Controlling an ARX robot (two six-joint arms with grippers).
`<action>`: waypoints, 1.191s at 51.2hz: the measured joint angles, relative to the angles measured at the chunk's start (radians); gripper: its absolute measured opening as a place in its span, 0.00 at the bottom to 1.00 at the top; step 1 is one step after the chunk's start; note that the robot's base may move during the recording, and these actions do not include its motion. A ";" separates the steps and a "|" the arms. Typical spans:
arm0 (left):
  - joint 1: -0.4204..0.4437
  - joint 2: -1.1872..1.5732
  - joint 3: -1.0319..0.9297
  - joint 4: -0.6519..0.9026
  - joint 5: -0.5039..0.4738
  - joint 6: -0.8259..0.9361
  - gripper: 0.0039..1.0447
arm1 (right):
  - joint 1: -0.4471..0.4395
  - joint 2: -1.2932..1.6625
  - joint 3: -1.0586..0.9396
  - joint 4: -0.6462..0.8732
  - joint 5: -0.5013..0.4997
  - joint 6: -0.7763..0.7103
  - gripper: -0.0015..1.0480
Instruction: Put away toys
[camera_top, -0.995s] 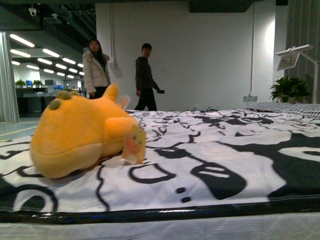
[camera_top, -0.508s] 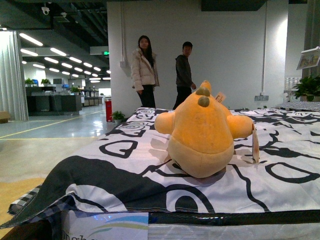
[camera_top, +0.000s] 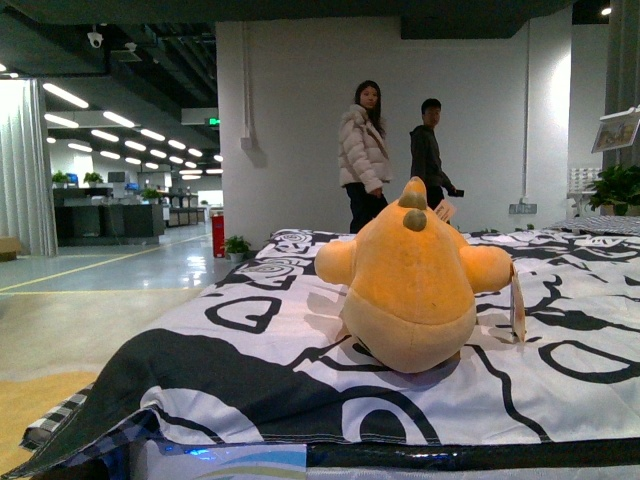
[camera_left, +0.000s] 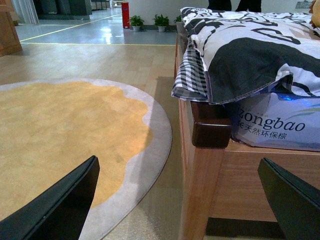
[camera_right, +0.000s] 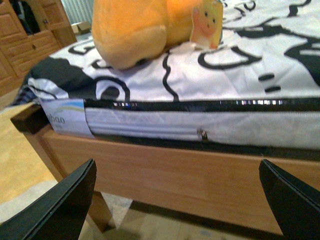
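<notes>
The toy, an orange-yellow plush animal (camera_top: 410, 285), lies on the black-and-white bedcover (camera_top: 250, 330) near the bed's front corner, a paper tag (camera_top: 517, 300) hanging at its side. The right wrist view shows the toy (camera_right: 132, 27) up on the bed with its tag (camera_right: 206, 22). My right gripper (camera_right: 176, 162) is open, low in front of the wooden bed frame (camera_right: 200, 175), well below the toy. Open as well, my left gripper (camera_left: 177, 160) faces the bed's corner leg (camera_left: 200, 170) close to the floor. Neither arm shows in the front view.
A round orange rug (camera_left: 60, 135) with a grey border covers the floor beside the bed. The mattress (camera_right: 200, 130) sits on the frame under the cover. Two people (camera_top: 362, 150) stand behind the bed by a white wall. A red bin (camera_top: 218, 235) stands far back.
The front view has swung round the bed: the toy went from the picture's left, seen sideways, to its middle. The two people walked to the right.
</notes>
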 joint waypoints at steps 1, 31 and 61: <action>0.000 0.000 0.000 0.000 0.000 0.000 0.94 | 0.008 0.032 0.020 0.020 0.013 0.001 0.94; 0.000 0.000 0.000 0.000 0.000 0.000 0.94 | 0.529 0.818 0.797 0.046 0.541 -0.165 0.94; 0.000 0.000 0.000 0.000 0.000 0.000 0.94 | 0.591 1.130 0.999 0.020 0.746 -0.198 0.94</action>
